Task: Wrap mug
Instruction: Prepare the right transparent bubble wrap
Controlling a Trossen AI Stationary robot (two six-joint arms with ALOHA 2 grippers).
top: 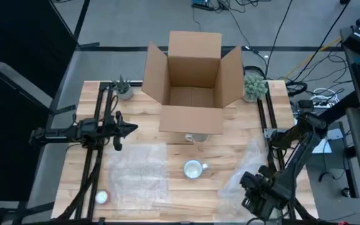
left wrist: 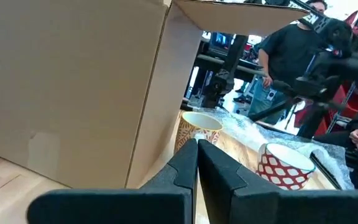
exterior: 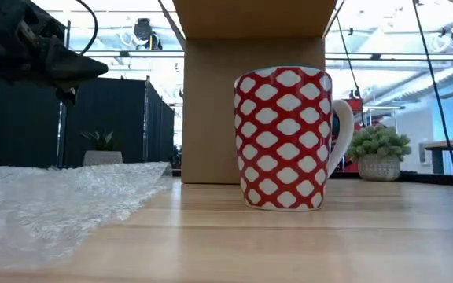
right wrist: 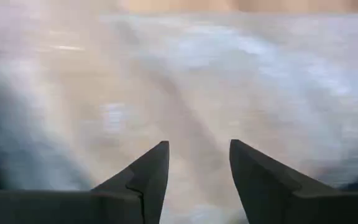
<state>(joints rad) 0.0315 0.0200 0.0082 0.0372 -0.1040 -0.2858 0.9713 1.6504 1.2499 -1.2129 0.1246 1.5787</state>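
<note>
A red mug with white diamonds stands upright on the wooden table, handle toward the right edge. A sheet of bubble wrap lies flat to its left. A second, crumpled sheet lies to its right. My right gripper is open, pointing down over that crumpled sheet near the table's front edge. My left gripper is shut and empty, raised above the table's left side, pointing toward the box.
An open cardboard box stands at the far middle. A second mug sits against the box's near side. Small potted plants flank the box. A small round white object lies front left. People stand beyond the table.
</note>
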